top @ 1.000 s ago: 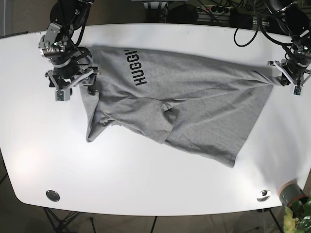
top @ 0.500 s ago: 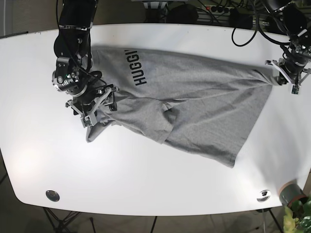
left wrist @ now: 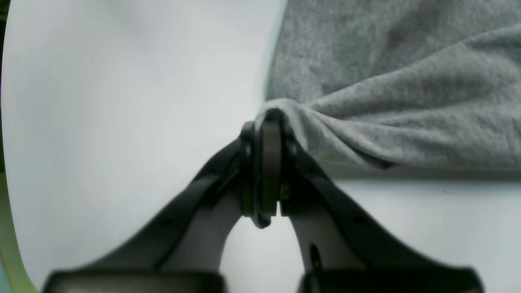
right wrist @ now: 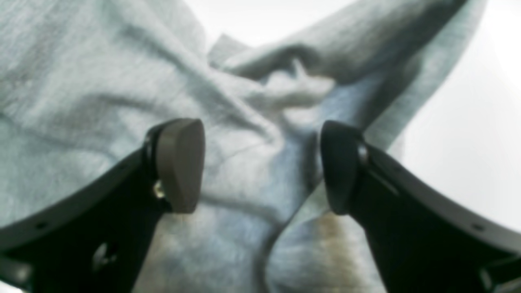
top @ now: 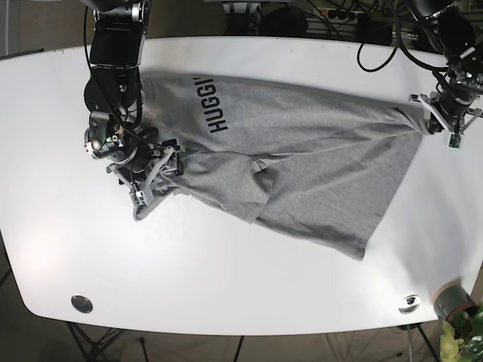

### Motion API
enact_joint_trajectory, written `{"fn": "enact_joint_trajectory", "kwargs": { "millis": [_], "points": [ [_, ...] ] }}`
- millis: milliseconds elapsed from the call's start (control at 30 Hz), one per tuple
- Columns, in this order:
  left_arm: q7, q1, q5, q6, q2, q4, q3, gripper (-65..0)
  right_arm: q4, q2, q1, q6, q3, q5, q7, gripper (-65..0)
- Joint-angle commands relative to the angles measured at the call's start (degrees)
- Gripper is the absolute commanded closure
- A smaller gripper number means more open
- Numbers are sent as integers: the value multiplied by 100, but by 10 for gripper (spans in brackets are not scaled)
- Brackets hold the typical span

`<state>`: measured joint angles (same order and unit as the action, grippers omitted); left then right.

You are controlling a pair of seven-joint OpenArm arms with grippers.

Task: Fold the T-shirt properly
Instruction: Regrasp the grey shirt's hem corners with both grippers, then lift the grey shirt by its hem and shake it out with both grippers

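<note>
Grey T-shirt (top: 302, 158) lies rumpled across the white desk (top: 226, 279). Leftmost in the base view, the right hand (top: 143, 175) hovers with jaws spread over bunched sleeve fabric directly beneath it; it should drop lower and bite one clean layer. Across at the far side, the left hand (left wrist: 264, 162) is clamped tight on the hem corner, holding tension.

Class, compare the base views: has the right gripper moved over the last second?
Yes. The right gripper went down the T-shirt, from level with the HUGGI print to the lower sleeve.
</note>
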<state>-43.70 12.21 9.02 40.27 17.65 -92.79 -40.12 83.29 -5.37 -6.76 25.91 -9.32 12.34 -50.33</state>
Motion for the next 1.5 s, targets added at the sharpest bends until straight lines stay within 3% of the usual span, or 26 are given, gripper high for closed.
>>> {"fn": "enact_joint_trajectory", "kwargs": {
  "millis": [0,467,567,667,800,867,1267,1367,1467],
  "points": [
    [111,-56,52,-27,121,-96,-37,0,265,110,-14,24,-4,80,26,-425],
    [111,-232,43,-27,138,-79,-19,0,318,295,118,24,-4,80,8,-409],
    [111,-232,43,-27,147,-79,-19,0,318,304,189,24,-4,80,8,-341],
    [111,-258,43,-27,147,-79,-19,0,318,304,197,24,-4,80,8,-222],
    [111,-258,43,-27,156,-79,-19,0,414,304,224,7,-22,80,8,-10],
    [111,-258,43,-27,156,-79,-19,0,555,304,312,7,-39,80,8,-36],
    [85,-786,43,-27,121,-378,-10,0,2594,348,1094,-20,-690,80,0,-21],
    [85,-1181,43,-27,112,-474,368,0,2832,304,1015,-20,-804,28,0,-21],
    [85,-1533,43,-27,112,-483,825,0,2867,40,742,-20,-786,28,0,-21]
  ]
}}
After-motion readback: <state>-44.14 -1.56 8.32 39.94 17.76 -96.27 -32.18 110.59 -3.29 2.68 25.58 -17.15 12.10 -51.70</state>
